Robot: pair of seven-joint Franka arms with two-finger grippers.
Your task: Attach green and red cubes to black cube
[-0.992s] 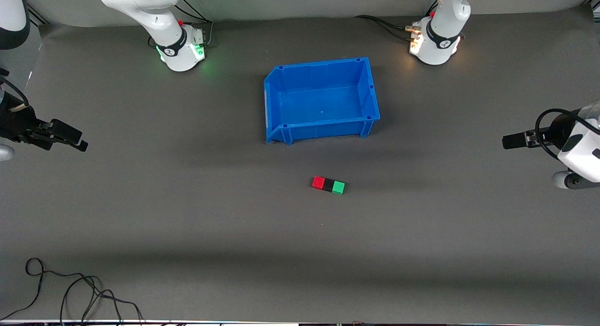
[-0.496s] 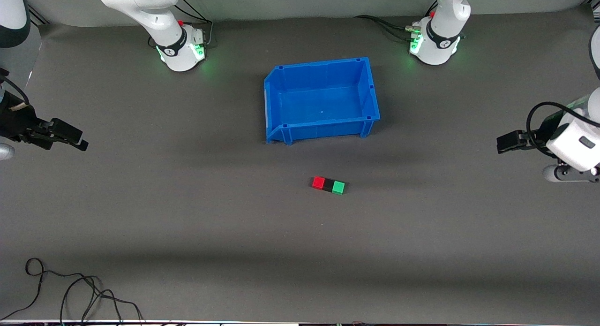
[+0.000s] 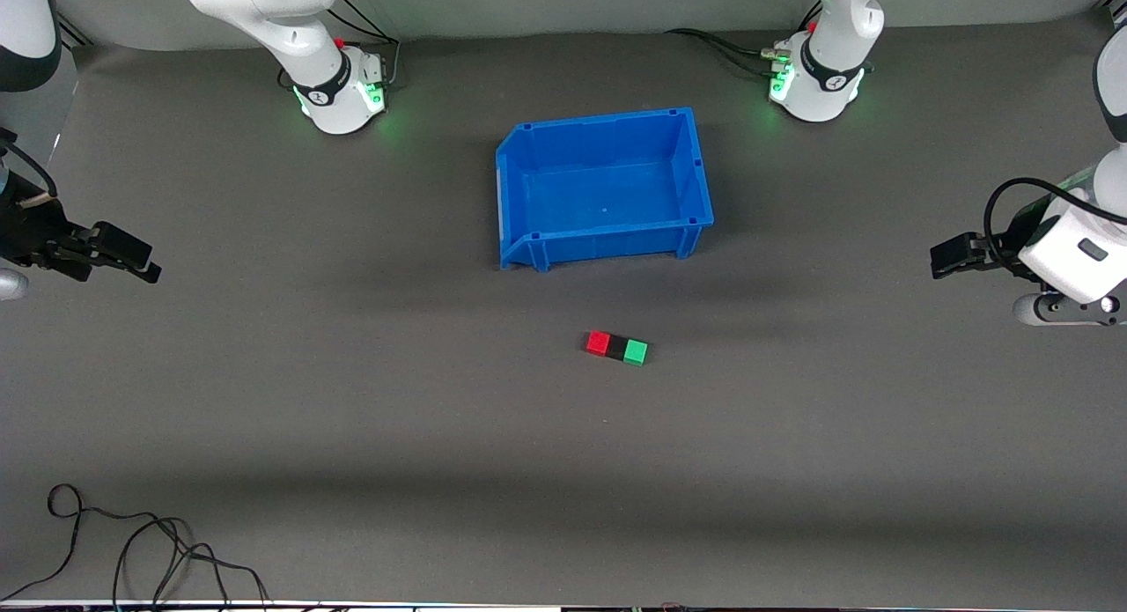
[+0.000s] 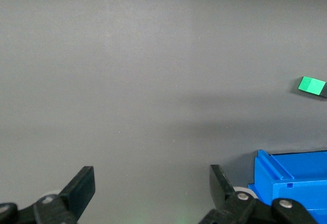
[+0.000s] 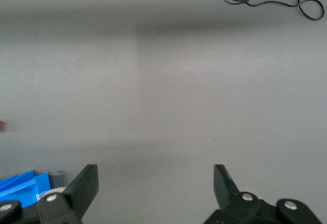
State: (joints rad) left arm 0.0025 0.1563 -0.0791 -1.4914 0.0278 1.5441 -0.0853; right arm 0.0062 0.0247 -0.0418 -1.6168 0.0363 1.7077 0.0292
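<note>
- The red cube [image 3: 599, 342], the black cube [image 3: 616, 347] and the green cube [image 3: 636, 352] are sitting in one short row on the table [image 3: 352, 401], the black one in the middle and touching both neighbours.
- That row is lying nearer to the front camera than the blue bin [image 3: 528, 167], roughly midway between the two ends of the table; judging by the tight line, the joining looks done.
- The red cube is sitting toward the right arm's end of the row and the green cube toward the left arm's end, which suits each arm having its own side to work from.
- The left gripper [image 3: 946, 258] is hanging over the left arm's end of the table, well apart from the cubes; its fingers [image 4: 82, 183] are standing wide open and holding nothing.
- The right gripper [image 3: 145, 267] is waiting over the right arm's end of the table, also well clear, with its fingers [image 5: 87, 180] spread open and empty.
- Both arms seem to be keeping out at the ends to leave the finished row undisturbed and in plain sight.
- The blue bin is standing upright with its low-cut wall facing the right arm's end, and nothing is lying inside it.
- A loose black cable [image 3: 132, 541] is curling on the table near the front camera, toward the right arm's end.
</note>
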